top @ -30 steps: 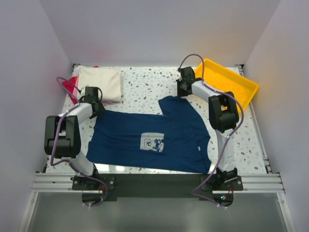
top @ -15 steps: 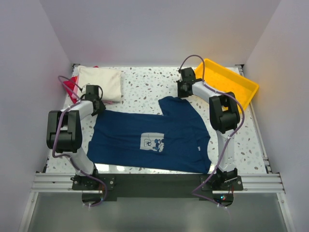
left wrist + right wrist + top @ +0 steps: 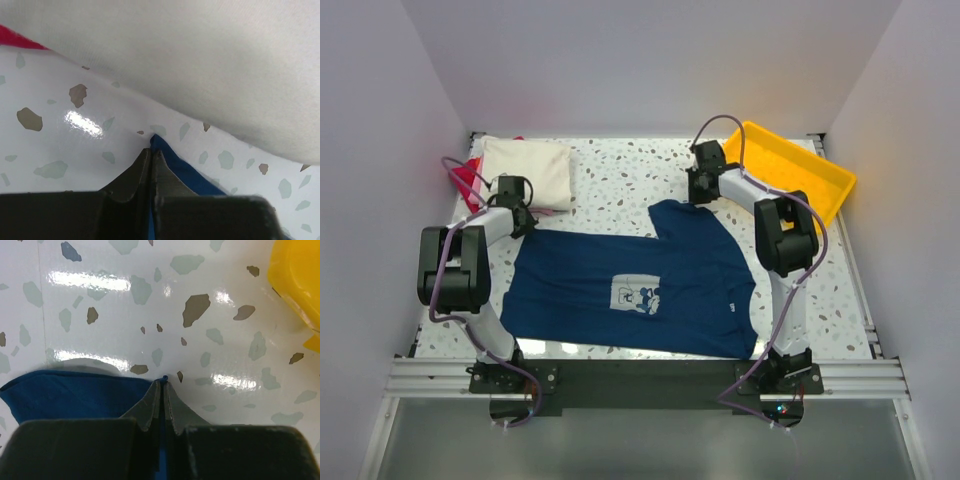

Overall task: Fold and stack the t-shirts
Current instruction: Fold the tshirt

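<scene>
A navy blue t-shirt [image 3: 650, 285] with a pale square chest print lies spread flat across the middle of the table. At its far left corner my left gripper [image 3: 523, 224] is shut on the navy cloth [image 3: 180, 167], pinched between the dark fingers [image 3: 132, 177]. At the shirt's far right corner my right gripper [image 3: 697, 195] is shut on the hem, and a blue edge [image 3: 75, 395] pokes out at its fingertips [image 3: 150, 400]. A folded cream t-shirt [image 3: 528, 170] lies at the back left on top of pink and red cloth [image 3: 470, 172].
A yellow plastic tray [image 3: 790, 170] stands at the back right, close to the right arm. The cream shirt [image 3: 200, 55] lies just beyond the left gripper. White walls close in the table on three sides.
The left gripper's jaws have closed on the shirt's far left corner. The right gripper has kept its grip and neither arm has shifted much.
</scene>
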`<act>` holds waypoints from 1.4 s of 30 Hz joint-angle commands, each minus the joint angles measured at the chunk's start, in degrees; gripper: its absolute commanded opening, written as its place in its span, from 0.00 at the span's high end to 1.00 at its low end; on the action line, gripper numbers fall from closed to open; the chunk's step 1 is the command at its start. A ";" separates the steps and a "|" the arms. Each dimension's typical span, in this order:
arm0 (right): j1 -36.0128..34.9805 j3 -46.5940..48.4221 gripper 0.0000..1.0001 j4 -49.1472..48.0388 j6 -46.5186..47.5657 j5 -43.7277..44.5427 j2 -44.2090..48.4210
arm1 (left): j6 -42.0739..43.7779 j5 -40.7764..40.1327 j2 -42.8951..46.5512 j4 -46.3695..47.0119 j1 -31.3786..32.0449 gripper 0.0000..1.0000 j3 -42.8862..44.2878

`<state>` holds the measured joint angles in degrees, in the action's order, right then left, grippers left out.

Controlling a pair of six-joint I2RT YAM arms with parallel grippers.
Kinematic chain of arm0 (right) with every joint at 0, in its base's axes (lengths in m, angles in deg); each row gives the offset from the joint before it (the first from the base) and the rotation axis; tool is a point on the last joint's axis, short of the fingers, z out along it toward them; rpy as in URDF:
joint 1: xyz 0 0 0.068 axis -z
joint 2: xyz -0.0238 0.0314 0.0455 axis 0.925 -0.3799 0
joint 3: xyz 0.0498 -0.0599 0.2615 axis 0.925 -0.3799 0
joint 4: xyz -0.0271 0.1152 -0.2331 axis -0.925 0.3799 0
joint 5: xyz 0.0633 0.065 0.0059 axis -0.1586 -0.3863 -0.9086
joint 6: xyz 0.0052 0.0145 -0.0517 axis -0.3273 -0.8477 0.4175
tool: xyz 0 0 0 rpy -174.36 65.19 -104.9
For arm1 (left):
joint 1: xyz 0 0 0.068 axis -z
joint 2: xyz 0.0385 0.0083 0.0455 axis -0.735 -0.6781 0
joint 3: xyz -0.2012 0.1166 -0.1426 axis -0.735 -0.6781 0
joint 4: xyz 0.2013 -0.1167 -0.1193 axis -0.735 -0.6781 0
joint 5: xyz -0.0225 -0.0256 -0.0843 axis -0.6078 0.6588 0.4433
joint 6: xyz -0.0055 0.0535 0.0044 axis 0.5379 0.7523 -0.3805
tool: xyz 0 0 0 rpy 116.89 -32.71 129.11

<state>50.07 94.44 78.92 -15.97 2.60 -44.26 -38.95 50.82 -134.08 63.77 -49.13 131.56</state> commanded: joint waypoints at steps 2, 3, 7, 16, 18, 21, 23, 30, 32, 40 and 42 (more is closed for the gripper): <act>0.20 -0.17 1.00 3.38 -1.55 -0.97 3.62 | 1.25 0.09 -0.48 1.69 -0.46 1.00 2.62; 0.29 0.36 1.00 3.73 -1.64 -1.06 3.71 | 1.16 0.35 -0.22 1.43 -0.37 1.00 2.79; 0.99 3.25 1.00 4.43 -2.52 -1.41 4.07 | 1.60 0.79 0.83 0.99 -0.46 1.00 4.20; 4.16 14.58 1.00 6.98 -3.40 -4.74 -1.64 | 2.74 3.34 -0.48 -0.15 -0.37 1.00 9.02; 4.68 16.96 1.00 7.60 -3.57 -5.36 -2.70 | 2.92 3.78 -1.01 -0.24 -0.20 1.00 9.82; 5.12 22.58 1.00 8.83 -3.48 -6.50 -5.07 | 3.27 4.22 -1.71 -0.50 -0.28 1.00 10.97; 5.30 27.68 1.00 10.40 -3.57 -7.64 -7.26 | 3.62 4.48 -2.06 -0.77 -0.20 1.00 11.93; 5.56 31.83 1.00 10.77 -4.45 -10.28 -7.46 | 5.38 5.63 -1.72 0.45 -0.20 1.00 12.46; 5.56 27.36 1.00 9.28 -4.89 -11.07 -5.18 | 5.55 5.89 -0.66 1.60 -0.20 1.00 10.89; 5.30 0.67 1.00 4.00 -4.81 -13.80 15.45 | 5.91 5.98 5.67 4.77 -0.11 1.00 2.98; 5.04 -3.05 1.00 4.52 -4.54 -13.80 19.08 | 5.99 5.46 6.98 4.85 -0.20 1.00 1.22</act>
<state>55.40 94.59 86.33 -20.25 -9.21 -34.21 -34.41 56.24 -130.65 64.71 -49.13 134.73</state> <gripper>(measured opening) 0.026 0.020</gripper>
